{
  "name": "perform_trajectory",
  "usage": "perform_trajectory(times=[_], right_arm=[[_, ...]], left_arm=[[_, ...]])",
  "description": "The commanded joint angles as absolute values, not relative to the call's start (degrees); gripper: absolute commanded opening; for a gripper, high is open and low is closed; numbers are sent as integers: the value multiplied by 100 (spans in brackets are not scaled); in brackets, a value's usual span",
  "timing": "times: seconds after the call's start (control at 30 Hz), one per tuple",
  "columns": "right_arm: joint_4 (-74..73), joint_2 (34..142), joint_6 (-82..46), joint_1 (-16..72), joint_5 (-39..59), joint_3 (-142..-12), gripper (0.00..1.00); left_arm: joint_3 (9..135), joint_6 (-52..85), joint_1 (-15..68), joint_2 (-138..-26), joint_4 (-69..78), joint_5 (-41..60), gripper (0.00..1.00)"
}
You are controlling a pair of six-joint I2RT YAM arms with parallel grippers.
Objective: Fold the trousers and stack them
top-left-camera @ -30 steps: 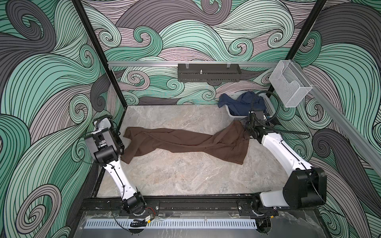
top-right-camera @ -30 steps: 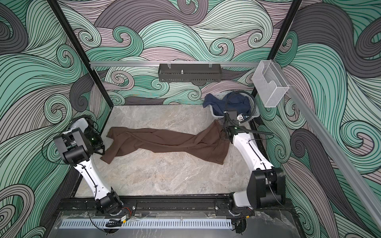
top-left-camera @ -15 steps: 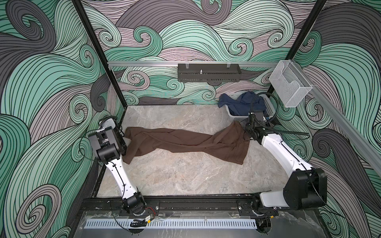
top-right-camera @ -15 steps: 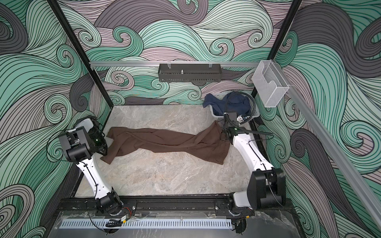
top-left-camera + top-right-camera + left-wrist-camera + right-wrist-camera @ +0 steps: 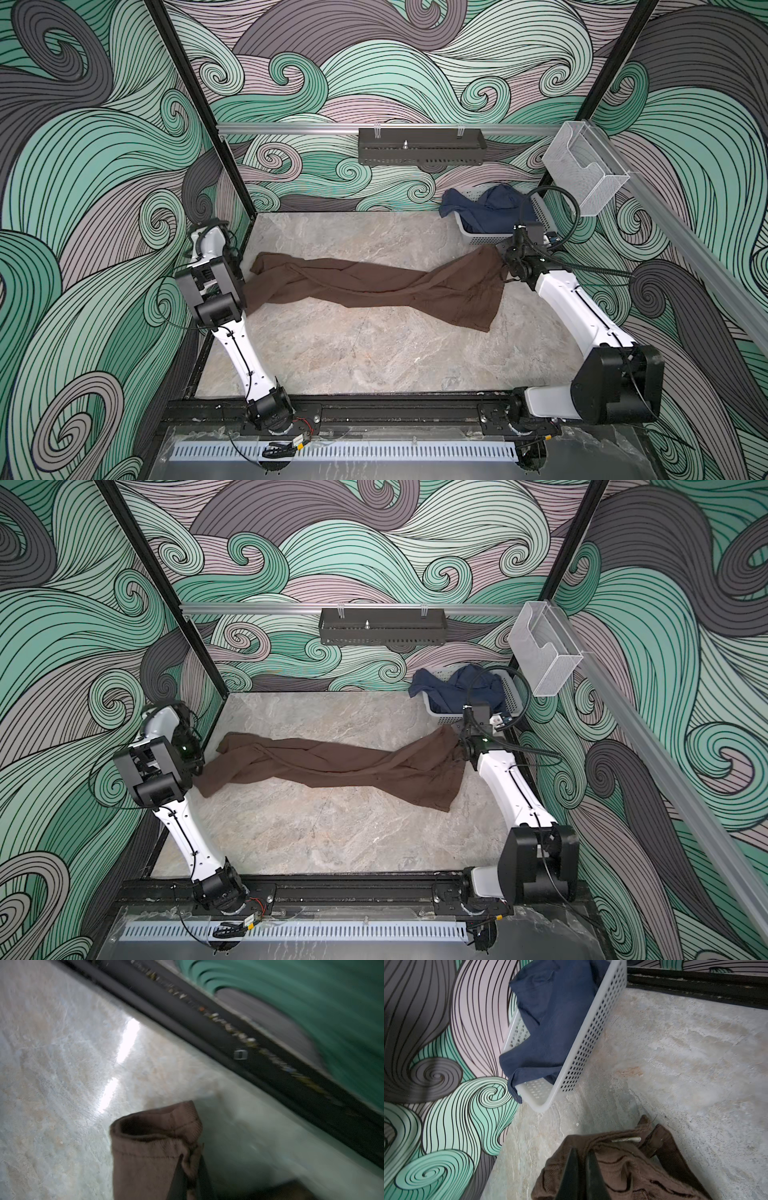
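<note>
1. Two hands hold the trousers (image 5: 374, 286), one at each end. The cloth lies across the worktop (image 5: 374, 357), from just beside the basket (image 5: 482, 240) to the edge farthest from it.
2. Right hand (image 5: 581, 1153): fingers pressed together on a bunch of cloth at the broad end, the end nearest the basket. A pale cord or tag shows in that bunch, so this is probably the waist.
3. Left hand (image 5: 191, 1159): pinching a stitched hem at the end farthest from the basket, where the hem stands up as an open loop. That view is blurred, so I cannot tell how much cloth is caught.
4. Midway along, well away from the basket, the trousers are twisted, with the legs wound over one another.
5. Why they are held so, as I judge it: a grip at both ends lets the arms pull the length taut and flat, which soft cloth needs before a fold will lie clean.
6. Navy garment (image 5: 494, 208): in the basket, draped over its rim, apart from the trousers.
7. Risk: the pull may tighten the twist rather than undo it, or one end may slip from a shallow pinch.
</note>
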State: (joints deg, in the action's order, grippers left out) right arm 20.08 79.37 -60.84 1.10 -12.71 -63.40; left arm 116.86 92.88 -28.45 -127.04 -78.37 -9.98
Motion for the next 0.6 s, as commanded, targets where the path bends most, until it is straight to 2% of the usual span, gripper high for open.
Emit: perform_trajectory(times=[0.0, 0.1, 0.27, 0.4, 0.57], right_arm=[[1773, 7937, -6320, -294, -1371, -6664, 0], [1725, 8175, -6451, -537, -1277, -6979, 0], [1675, 8395, -6613, -664, -1125, -7203, 0], [1649, 8267, -6677, -670, -1085, -6946, 0], [1652, 7991, -6645, -671, -1021, -6462, 0]], left_arm=[[13096, 8851, -2938, -12785, -8477, -1671, 0], [13933, 8671, -2945, -12959, -8547, -1741, 0], [13953, 8461, -2983, -12851, -8335, -1594, 0], [13513, 8246, -3021, -12759, -8235, -1234, 0], [12308, 7821, -2979, -12534, -7959, -898, 0]])
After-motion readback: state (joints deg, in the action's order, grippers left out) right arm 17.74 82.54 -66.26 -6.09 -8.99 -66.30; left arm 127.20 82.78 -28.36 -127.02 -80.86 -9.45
